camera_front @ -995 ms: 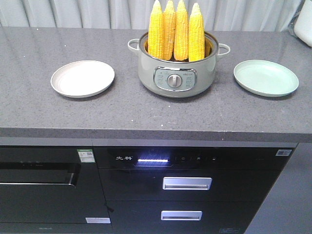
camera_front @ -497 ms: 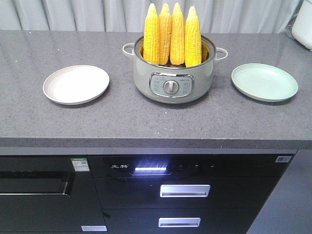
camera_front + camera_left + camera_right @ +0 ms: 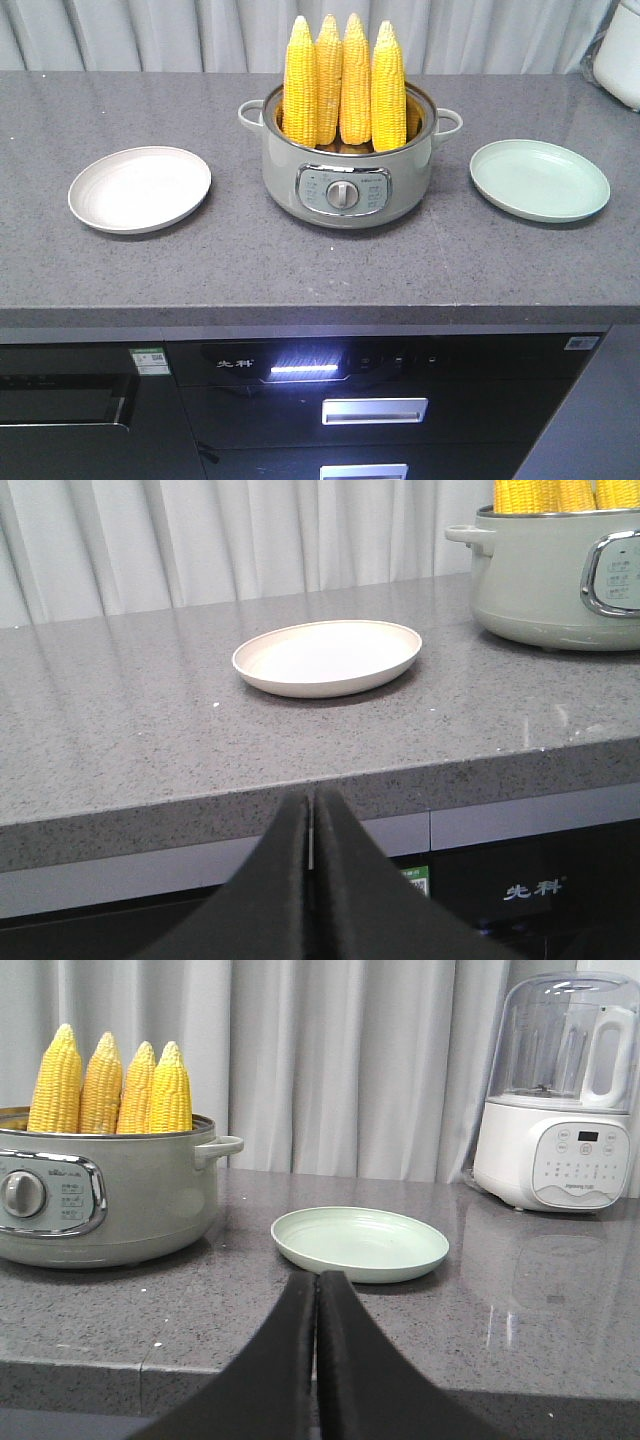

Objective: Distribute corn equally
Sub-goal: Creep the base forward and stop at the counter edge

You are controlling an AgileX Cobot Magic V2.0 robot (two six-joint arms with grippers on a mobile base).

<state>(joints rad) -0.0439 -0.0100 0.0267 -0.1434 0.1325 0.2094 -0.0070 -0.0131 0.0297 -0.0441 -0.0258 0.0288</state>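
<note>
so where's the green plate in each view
Front view: green plate sits at the right, right of the pot.
Left wrist: not in it; only the white plate shows.
Right wrist: green plate at centre, right of the pot.
Shared landmark: the pot holding the corn.

Kitchen: stone counter (image 3: 300, 270), cooker pot (image 3: 345, 185), blender (image 3: 560, 1100), likely oven (image 3: 60, 400).

light: bright, even, diffuse | shadows: faint, soft-edged under pot (image 3: 345, 205) and white plate (image 3: 325, 658) | glare: pale sheen on countertop (image 3: 90, 690), upper left of left wrist view; blender (image 3: 560, 1110) mirrored, lower right of right wrist view | focus: front view sharp; left gripper (image 3: 311, 810) and right gripper (image 3: 317, 1290) dark, soft at bottom centre
</note>
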